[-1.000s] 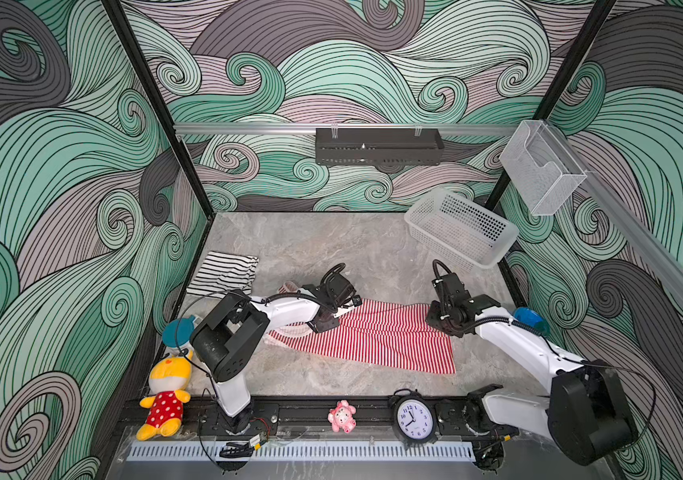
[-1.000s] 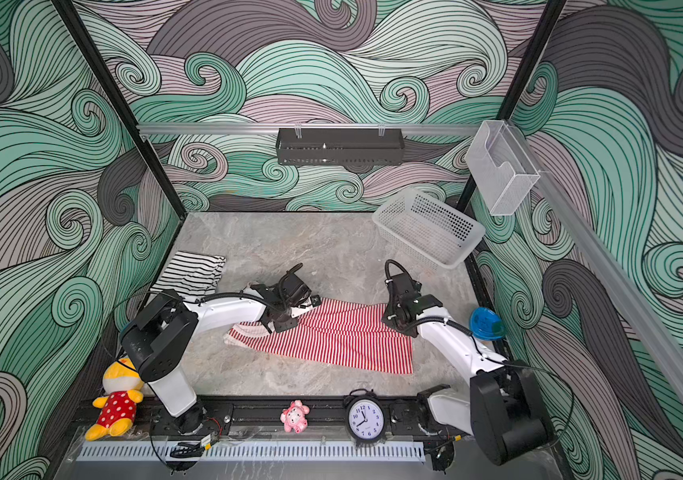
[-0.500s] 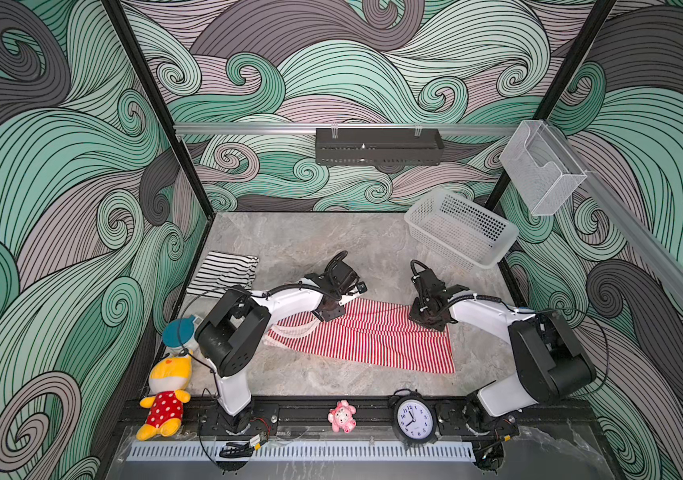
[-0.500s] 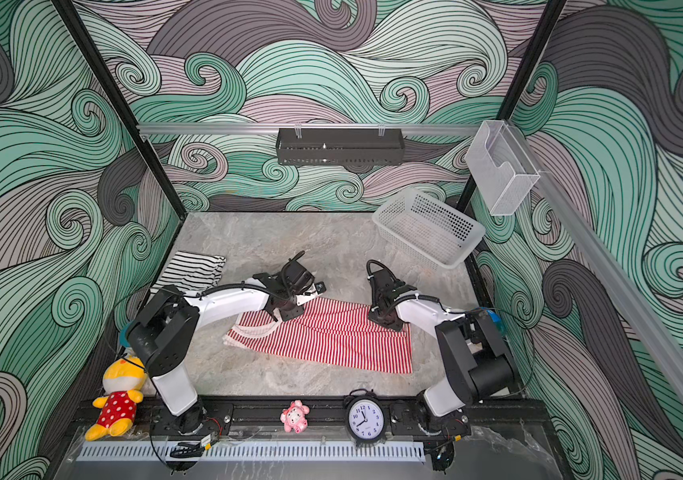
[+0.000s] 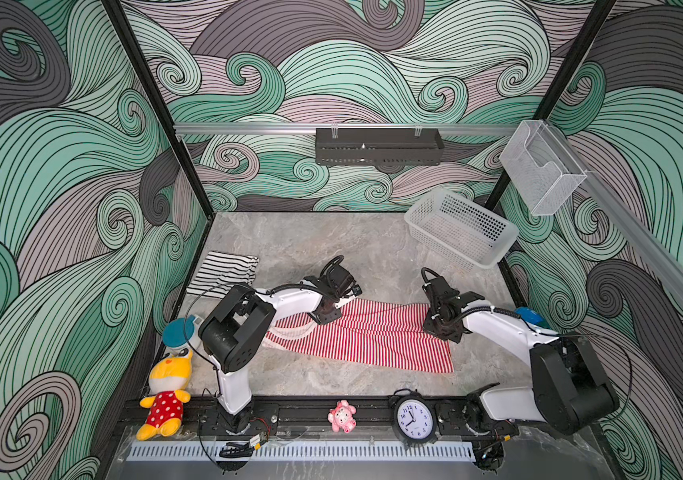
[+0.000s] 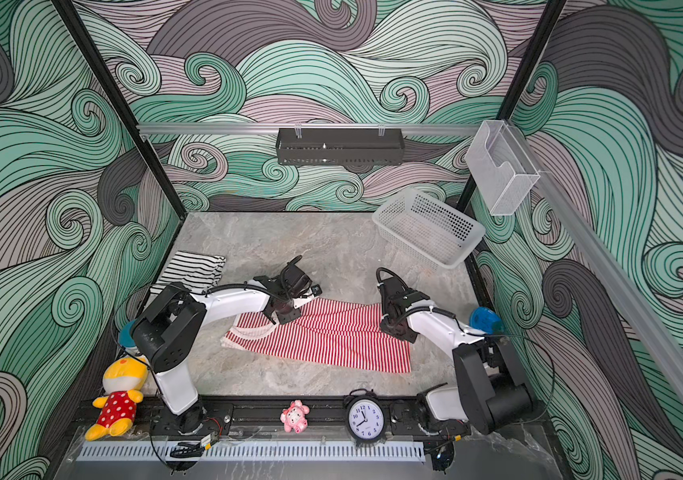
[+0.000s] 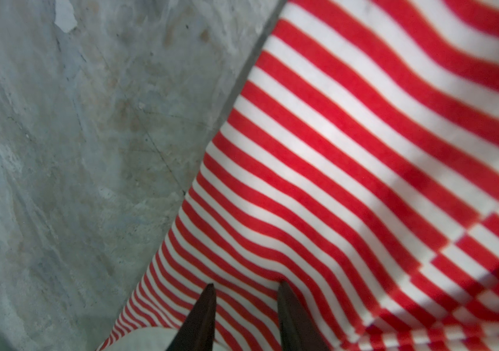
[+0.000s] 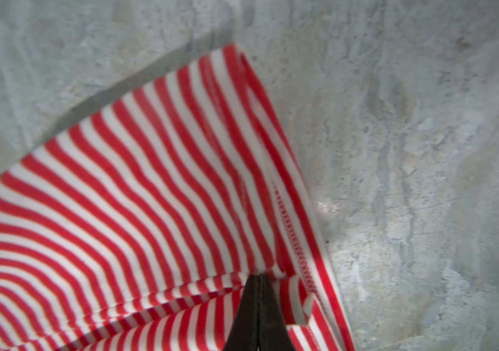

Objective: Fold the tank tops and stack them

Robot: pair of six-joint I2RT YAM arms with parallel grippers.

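**Q:** What do the tools show?

**A:** Right tool (image 8: 259, 279): fingers pressed together, pinching a crease of the red-and-white tank top (image 5: 364, 336) near the middle of its hem. Left tool (image 7: 246, 285): fingers partly spread, tips dimpling the same garment near its 11 o'clock edge. Whether a fold is caught between them cannot be told.

**Q:** Where do the garments lie?

**A:** The red-and-white tank top lies spread from 9 to 3 o'clock across the middle of the bench (image 5: 310, 245). The black-and-white tank top (image 5: 223, 272) sits folded at 10 o'clock, well apart.

**Q:** Which step is this?

**A:** Probably the first lengthwise fold of the second garment. The next move calls for a sure left grip. Both tools then lift level and carry the far edge toward 6 o'clock, keeping the cloth taut.
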